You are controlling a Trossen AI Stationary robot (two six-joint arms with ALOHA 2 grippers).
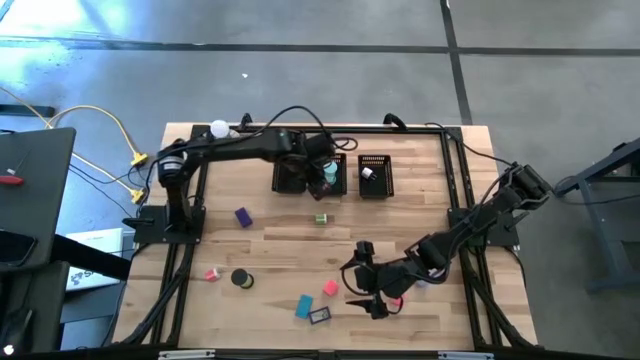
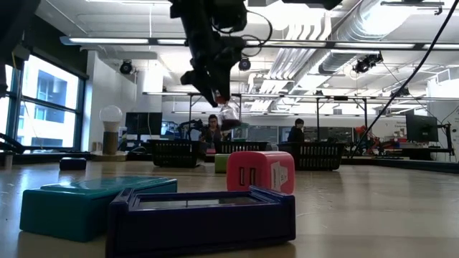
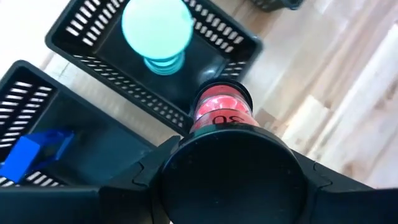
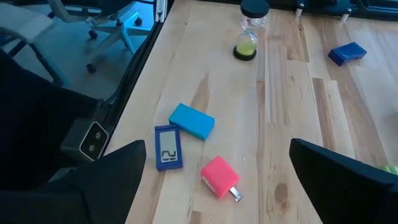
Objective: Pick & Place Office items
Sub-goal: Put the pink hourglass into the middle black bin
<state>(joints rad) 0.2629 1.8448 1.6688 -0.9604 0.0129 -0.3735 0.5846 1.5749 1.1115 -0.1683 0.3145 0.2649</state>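
Left gripper [image 1: 322, 172] is clamping a pink-filled tube [image 3: 219, 111] over the far bins [image 1: 295, 180]; releasing off-centre, it could bounce off the rim.

Digits "30" show on the red-filled cylinder [image 3: 219, 111].

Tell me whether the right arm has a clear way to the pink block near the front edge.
Probably yes. The right gripper hangs open just beside the pink block, which lies on bare wood. The teal block and the dark blue piece lie apart from it, so nothing seems to bar the fingers.
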